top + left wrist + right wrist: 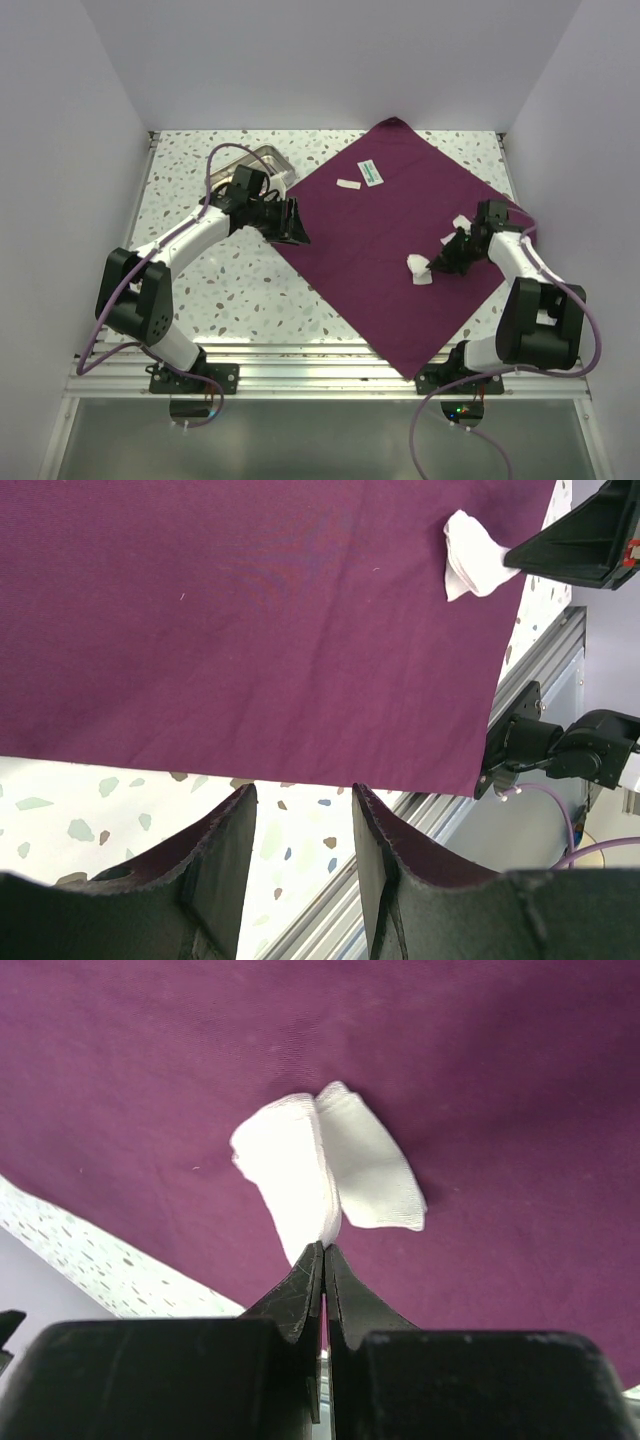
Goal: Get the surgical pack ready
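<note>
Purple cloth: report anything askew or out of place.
The purple cloth lies turned like a diamond, its near corner over the front rails. The steel tray sits off it, on the table beyond its left edge.

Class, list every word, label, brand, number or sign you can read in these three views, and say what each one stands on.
Nothing is legible in any view.
On the green-and-white packet, lying on the purple cloth: green print, too small to read.
On the small white packet: no marking can be made out.
On the gauze pad and the steel tray: no lettering shows.
</note>
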Action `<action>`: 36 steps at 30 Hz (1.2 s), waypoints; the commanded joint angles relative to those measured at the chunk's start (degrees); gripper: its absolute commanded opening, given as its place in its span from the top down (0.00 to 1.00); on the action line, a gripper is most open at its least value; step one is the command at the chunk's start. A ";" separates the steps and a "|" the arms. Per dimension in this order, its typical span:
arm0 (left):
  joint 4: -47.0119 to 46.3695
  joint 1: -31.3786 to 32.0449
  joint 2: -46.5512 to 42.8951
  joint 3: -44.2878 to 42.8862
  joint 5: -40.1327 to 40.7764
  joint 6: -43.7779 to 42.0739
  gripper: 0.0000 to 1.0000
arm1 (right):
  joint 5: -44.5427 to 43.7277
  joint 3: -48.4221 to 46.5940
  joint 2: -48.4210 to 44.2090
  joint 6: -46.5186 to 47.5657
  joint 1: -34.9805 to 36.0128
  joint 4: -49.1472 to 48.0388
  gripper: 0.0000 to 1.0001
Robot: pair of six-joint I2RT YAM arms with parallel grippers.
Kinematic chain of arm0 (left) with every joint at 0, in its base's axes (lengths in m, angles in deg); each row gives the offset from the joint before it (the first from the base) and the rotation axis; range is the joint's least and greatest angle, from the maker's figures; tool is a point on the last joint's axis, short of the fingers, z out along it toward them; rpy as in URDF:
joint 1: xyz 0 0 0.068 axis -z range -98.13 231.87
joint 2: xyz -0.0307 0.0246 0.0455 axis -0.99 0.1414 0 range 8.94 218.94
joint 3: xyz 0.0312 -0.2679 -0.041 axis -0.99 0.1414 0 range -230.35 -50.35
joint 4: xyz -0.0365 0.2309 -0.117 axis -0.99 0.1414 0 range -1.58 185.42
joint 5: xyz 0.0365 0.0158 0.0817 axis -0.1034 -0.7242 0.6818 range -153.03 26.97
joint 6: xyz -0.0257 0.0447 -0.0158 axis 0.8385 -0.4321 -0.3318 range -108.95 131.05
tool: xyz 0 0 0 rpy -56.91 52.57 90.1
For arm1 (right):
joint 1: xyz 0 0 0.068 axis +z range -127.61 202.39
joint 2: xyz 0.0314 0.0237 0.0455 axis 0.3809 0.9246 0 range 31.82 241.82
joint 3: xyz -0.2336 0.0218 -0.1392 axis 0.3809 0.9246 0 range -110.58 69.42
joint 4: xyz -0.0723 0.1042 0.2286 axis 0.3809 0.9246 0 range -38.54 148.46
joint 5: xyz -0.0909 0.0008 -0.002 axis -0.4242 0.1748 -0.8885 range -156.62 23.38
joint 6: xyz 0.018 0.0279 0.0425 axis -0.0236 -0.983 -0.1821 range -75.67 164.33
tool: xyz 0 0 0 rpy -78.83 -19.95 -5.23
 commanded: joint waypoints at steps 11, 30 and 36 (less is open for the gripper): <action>-2.40 -0.05 -0.10 -1.50 -1.32 -0.52 0.53 | -3.70 8.43 -3.01 -5.12 -1.78 -7.47 1.00; -2.49 -0.05 0.08 -1.59 -1.76 -0.34 0.53 | -3.35 7.90 -2.22 1.38 -1.78 -5.80 0.61; -2.31 -0.05 -0.19 -1.59 -1.58 -0.34 0.53 | -2.21 7.91 -0.99 1.73 -1.78 -8.53 0.62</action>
